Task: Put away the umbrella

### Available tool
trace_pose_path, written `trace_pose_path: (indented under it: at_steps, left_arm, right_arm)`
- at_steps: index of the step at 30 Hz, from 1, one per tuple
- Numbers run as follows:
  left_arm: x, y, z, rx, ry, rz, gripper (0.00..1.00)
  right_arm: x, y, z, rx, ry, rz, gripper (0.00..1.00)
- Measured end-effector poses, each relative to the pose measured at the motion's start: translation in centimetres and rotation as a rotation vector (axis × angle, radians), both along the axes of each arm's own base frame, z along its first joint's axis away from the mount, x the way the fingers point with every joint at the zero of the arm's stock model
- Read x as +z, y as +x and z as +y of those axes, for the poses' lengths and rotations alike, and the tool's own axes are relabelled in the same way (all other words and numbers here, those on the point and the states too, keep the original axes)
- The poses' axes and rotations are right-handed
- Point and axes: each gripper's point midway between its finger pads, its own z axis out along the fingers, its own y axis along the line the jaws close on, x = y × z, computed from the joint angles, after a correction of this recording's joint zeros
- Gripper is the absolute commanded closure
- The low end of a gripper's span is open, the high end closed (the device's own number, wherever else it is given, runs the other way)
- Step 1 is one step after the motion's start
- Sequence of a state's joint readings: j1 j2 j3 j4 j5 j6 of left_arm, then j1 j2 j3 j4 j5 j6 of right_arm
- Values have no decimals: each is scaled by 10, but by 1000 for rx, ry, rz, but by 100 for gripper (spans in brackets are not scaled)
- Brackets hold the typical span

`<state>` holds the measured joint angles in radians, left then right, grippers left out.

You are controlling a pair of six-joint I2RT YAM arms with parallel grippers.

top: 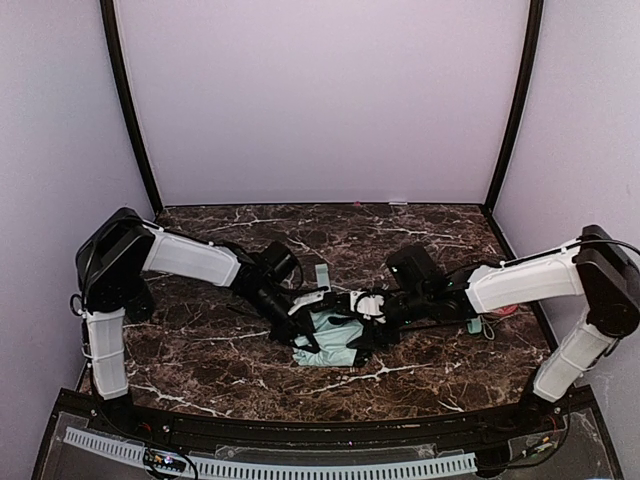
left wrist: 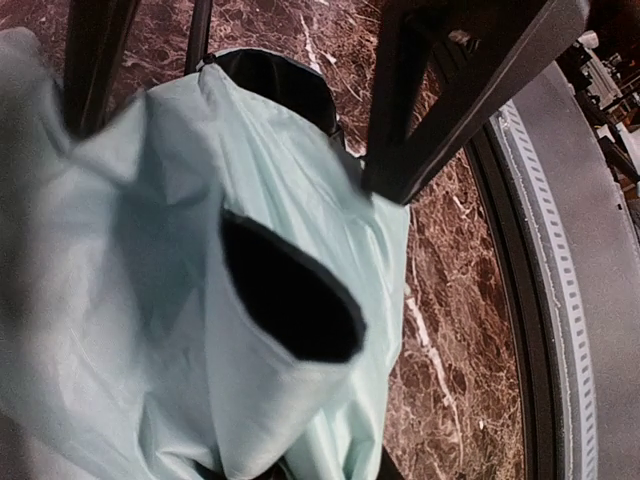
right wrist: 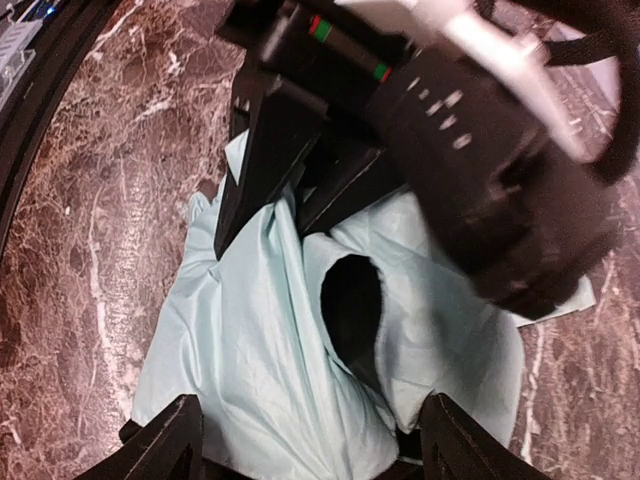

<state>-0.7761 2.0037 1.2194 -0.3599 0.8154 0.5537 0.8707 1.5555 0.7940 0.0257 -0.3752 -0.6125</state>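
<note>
Two arm bases sit at the near edge, just past a white perforated strip point(top: 300, 468). Both arms reach inward over the dark marble table point(top: 190, 340) and meet near its middle. There the umbrella point(top: 332, 345) lies on the table as a crumpled heap of mint fabric, somewhat nearer the front edge than the back wall.

The right gripper point(top: 360, 322) hangs over the heap from the right. In its own wrist view its fingers point(right wrist: 165, 445) are spread wide, one on each side of the fabric, clamping nothing. A black oval of lining point(right wrist: 352, 300) gapes between folds below it.

The left gripper point(top: 325, 318) comes down on the heap from the left. Its dark fingers point(left wrist: 95, 60) stand apart, with mint cloth humped up between them and touching both. I cannot tell whether they pinch that cloth.

Just beyond the grippers a small mint strip point(top: 322, 274) sticks out from the heap onto the marble. Farthest back stands a pale lilac wall point(top: 320, 100)
</note>
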Motion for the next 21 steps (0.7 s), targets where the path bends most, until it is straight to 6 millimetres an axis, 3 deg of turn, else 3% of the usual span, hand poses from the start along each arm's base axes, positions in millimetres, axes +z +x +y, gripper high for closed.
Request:
trace_pose_path:
  at_steps: [4, 7, 9, 14, 15, 16, 21]
  left_arm:
    - [2, -1, 2, 10, -11, 69, 83]
    - [5, 1, 4, 33, -26, 140, 83]
    - [6, 2, 5, 50, -32, 188, 76]
    - [12, 3, 11, 98, -34, 308, 39]
    - [15, 4, 12, 112, -40, 342, 13]
    - [17, 4, 12, 118, -46, 349, 3]
    - [38, -2, 24, 169, -87, 246, 1]
  right_arm:
    - [-29, 2, 8, 19, -46, 60, 34]
    - [-40, -2, 12, 22, -43, 114, 61]
    - [-43, -5, 15, 26, -31, 143, 77]
    - [-40, -9, 22, 7, 1, 254, 91]
    - [-39, -9, 22, -5, 5, 289, 92]
    - [-39, -7, 22, -18, 7, 317, 93]
    - [-41, -2, 28, -45, 4, 467, 95]
